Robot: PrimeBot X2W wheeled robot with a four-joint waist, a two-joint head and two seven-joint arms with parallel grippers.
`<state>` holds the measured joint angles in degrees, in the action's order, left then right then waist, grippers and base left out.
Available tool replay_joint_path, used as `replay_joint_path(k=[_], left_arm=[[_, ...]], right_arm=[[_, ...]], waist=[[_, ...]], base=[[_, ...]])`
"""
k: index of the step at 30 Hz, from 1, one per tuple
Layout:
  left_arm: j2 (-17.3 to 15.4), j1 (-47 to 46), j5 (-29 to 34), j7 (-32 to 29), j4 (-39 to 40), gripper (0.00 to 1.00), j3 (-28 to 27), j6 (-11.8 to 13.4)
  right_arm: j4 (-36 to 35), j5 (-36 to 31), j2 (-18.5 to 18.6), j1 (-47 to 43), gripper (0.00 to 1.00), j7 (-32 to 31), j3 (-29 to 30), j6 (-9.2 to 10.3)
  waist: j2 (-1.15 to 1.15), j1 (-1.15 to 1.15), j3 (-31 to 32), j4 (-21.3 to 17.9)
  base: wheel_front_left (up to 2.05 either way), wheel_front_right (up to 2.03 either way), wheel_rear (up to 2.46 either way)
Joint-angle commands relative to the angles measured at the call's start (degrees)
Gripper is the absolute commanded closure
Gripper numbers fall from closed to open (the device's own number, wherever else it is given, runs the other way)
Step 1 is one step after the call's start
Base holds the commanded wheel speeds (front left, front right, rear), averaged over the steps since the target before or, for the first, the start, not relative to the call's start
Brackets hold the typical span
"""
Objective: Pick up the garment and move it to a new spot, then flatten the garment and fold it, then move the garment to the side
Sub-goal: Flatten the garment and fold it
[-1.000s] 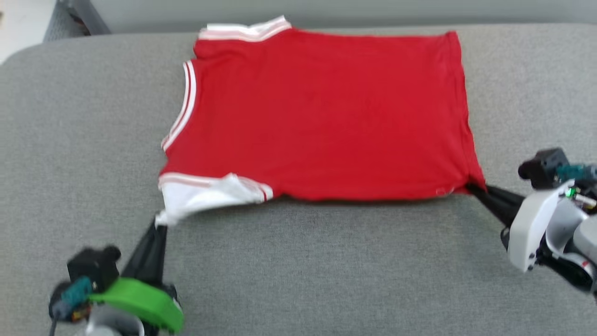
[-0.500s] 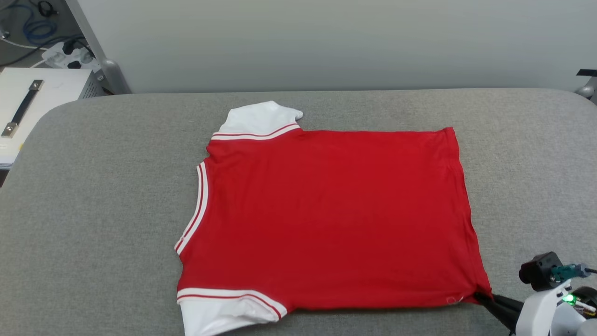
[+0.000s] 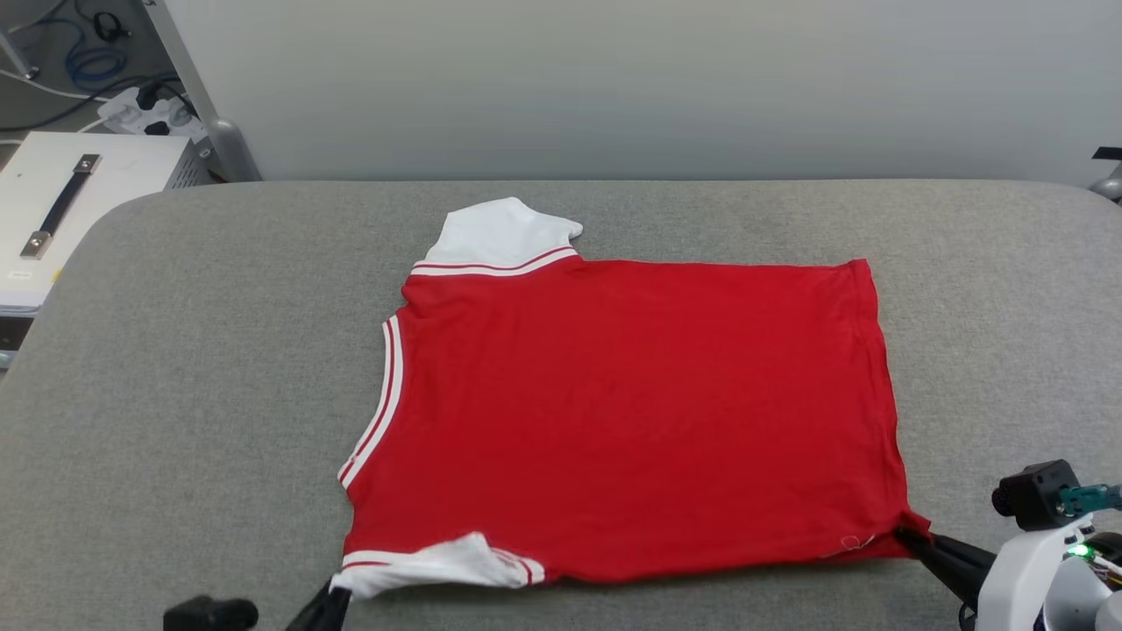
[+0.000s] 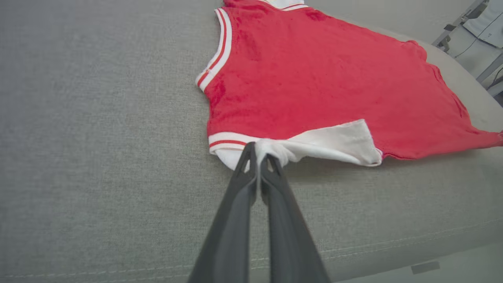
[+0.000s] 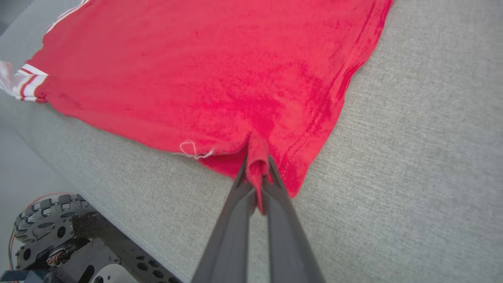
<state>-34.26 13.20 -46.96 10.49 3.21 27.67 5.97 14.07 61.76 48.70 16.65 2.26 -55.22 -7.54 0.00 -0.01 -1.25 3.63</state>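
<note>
Bunched up near sleeve (image 3: 447, 561) of garment (image 3: 631, 412) since moments ago, pinching it with left gripper (image 4: 259, 153), gripping hem corner (image 5: 257, 155) with right gripper (image 5: 258, 162), stretching cloth along near edge of surface (image 3: 175, 368), probably to flatten.

A bright red T-shirt (image 3: 631, 412) is seen, its sleeves (image 3: 504, 232) white, its trim (image 3: 390, 386) striped red and white. The table top (image 3: 175, 394) is woven grey. Left gripper (image 4: 259, 155) and right gripper (image 5: 258, 159) are coloured dark grey. A white box (image 3: 123, 166) is crossed by a black handle (image 3: 61, 206).
</note>
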Motion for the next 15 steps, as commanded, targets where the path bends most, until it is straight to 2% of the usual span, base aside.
replay_joint_path(k=[1,8,15], left_arm=[[-1.1,-3.0,1.6,-0.4,0.2,1.0,0.0,-0.7],[-3.7,-16.4,5.2,-4.9,-1.1,1.0,0.3,-4.3],[-2.6,-30.1,5.8,-8.6,-7.1,1.0,0.8,-8.6]], right_arm=[[-0.4,-0.3,-0.5,-0.5,1.0,-0.4,0.9,0.05],[-2.9,-1.1,-1.5,0.5,1.0,-2.7,5.9,0.05],[-3.8,-1.4,-3.1,3.5,1.0,-4.5,10.9,0.05]], waist=[[0.0,0.01,-0.2,-0.2],[0.0,0.01,-3.4,-1.9],[0.0,0.01,-9.0,-4.0]], base=[[0.0,0.0,0.0],[0.0,0.0,0.0],[0.0,0.0,0.0]])
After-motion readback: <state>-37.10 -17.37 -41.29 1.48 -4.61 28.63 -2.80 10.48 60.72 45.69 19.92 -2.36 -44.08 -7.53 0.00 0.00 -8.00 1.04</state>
